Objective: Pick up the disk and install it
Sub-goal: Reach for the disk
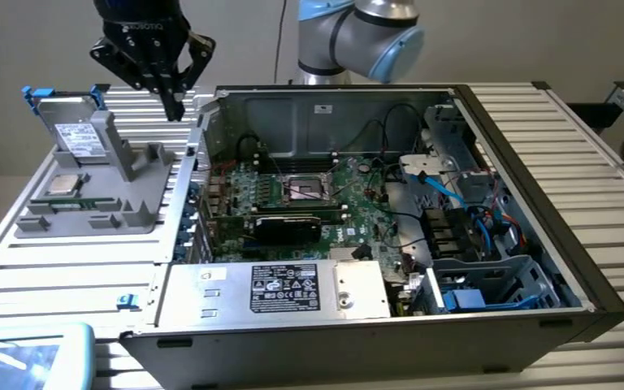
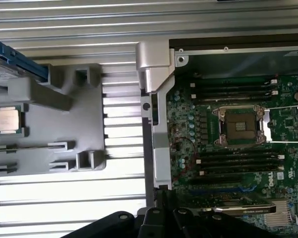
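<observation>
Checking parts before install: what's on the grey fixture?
The disk stands upright on the grey fixture, blue tabs on top; a square silver chip lies flat nearby. The fixture covers the disk's lower edge.

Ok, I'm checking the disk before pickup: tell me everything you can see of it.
The disk is a flat grey-metal rectangle with a white printed label on its face and bright blue plastic tabs at its top corners. It stands on edge, near upright, slotted into the grey holder, at the exterior view's left of the open computer case. Only the holder touches it; the shut gripper hangs apart from it.
</observation>
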{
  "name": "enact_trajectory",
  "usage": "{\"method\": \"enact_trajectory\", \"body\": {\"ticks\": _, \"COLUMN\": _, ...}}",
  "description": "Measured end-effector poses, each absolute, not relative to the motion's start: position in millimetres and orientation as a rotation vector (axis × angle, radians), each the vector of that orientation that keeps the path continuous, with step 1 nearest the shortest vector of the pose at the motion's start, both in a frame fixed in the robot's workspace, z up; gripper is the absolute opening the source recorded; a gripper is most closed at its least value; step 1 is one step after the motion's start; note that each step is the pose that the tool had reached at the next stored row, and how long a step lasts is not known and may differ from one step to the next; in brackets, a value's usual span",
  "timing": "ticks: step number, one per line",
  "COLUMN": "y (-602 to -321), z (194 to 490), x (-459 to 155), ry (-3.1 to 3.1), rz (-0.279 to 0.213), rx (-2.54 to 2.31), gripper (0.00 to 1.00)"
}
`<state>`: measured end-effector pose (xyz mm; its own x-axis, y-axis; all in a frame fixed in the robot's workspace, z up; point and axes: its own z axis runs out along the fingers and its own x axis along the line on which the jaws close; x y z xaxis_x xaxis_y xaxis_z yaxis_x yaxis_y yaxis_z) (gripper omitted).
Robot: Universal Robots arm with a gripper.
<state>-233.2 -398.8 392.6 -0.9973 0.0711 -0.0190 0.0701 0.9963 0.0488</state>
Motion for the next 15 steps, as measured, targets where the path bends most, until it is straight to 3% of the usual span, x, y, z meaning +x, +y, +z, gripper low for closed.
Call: {"method": "enact_trajectory", "body": {"ticks": 15, "y": -399, "z": 391, "x": -300, "ry": 3.118, "rz": 0.075, "rx": 0.110, "gripper": 0.11}}
